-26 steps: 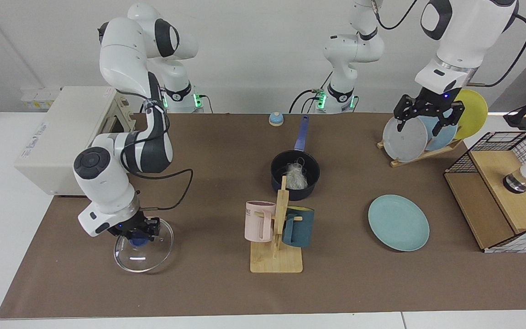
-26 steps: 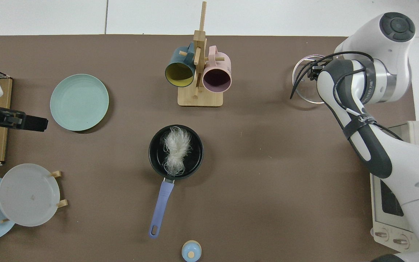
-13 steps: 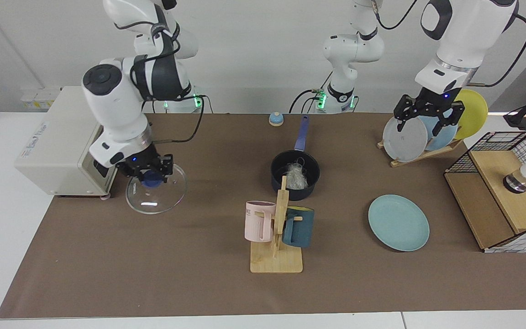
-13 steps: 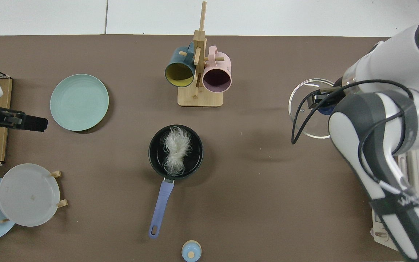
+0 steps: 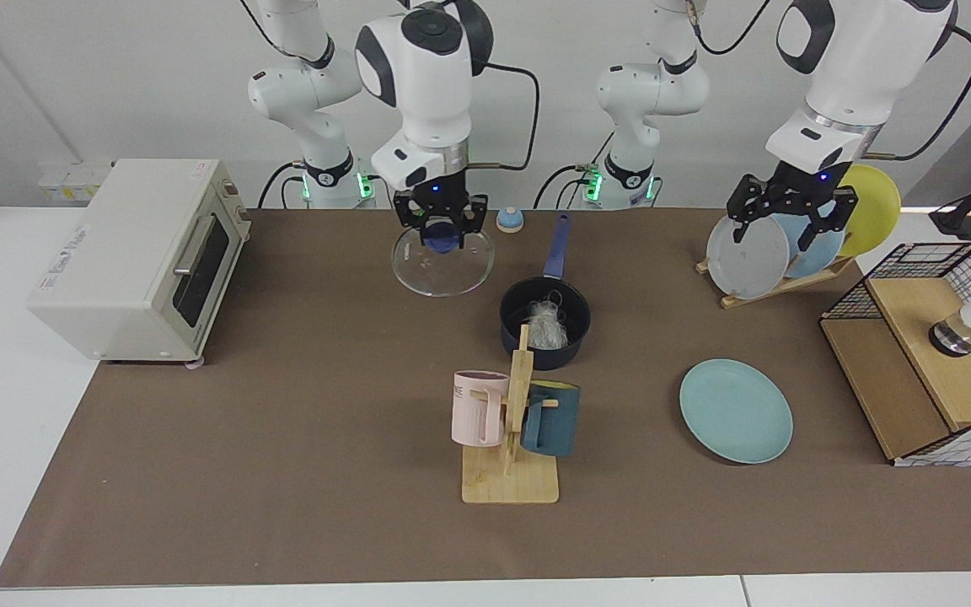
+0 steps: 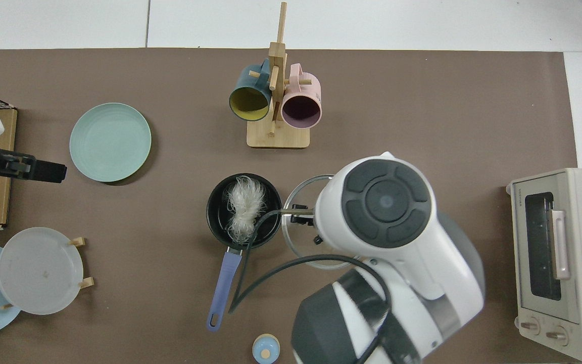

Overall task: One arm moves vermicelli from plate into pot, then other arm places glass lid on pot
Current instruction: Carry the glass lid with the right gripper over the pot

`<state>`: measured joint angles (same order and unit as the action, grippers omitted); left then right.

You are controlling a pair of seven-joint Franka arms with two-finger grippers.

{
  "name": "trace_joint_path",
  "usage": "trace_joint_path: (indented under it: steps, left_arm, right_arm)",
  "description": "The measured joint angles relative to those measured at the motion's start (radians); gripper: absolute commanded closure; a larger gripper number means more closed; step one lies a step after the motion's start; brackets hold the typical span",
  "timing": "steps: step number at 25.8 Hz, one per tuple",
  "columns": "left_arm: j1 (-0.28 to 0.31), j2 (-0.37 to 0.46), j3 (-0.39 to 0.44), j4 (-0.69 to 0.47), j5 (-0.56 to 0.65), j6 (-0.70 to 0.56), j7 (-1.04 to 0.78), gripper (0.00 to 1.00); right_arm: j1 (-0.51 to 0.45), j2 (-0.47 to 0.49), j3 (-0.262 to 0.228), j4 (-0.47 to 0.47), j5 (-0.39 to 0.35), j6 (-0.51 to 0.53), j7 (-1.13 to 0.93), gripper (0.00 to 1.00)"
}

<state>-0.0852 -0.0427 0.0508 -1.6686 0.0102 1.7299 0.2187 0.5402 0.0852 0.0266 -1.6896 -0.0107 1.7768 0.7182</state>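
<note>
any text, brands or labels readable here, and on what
"TOSHIBA" on the front top edge of the toaster oven, seen in the top view.
A red and white warning sticker on the toaster oven's lower corner: too small to read.
Grey lettering on the toaster oven's side in the facing view: too blurred to read.
Dark print on the pink mug, partly hidden by the wooden mug rack: not readable.
Nothing else carries text.
</note>
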Motion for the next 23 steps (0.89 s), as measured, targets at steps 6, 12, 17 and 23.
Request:
trace_joint_path:
  steps: [6, 12, 17, 23]
  left_arm:
    - [0.0, 0.0, 0.0, 0.0, 0.0, 0.0, 0.0, 0.0]
    - [0.0, 0.0, 0.0, 0.0, 0.0, 0.0, 0.0, 0.0]
    - [0.0, 0.0, 0.0, 0.0, 0.0, 0.0, 0.0, 0.0]
    - [0.0, 0.0, 0.0, 0.0, 0.0, 0.0, 0.0, 0.0]
  right_arm:
    - [0.087, 0.007, -0.001, -0.006, 0.017, 0.05, 0.09, 1.0]
    - [0.15, 0.071, -0.003, 0.009, 0.022, 0.099, 0.179, 1.0]
    - [0.196, 0.158, -0.004, 0.047, 0.022, 0.132, 0.231, 1.0]
    - [0.206, 0.228, -0.01, 0.085, 0.022, 0.184, 0.254, 1.0]
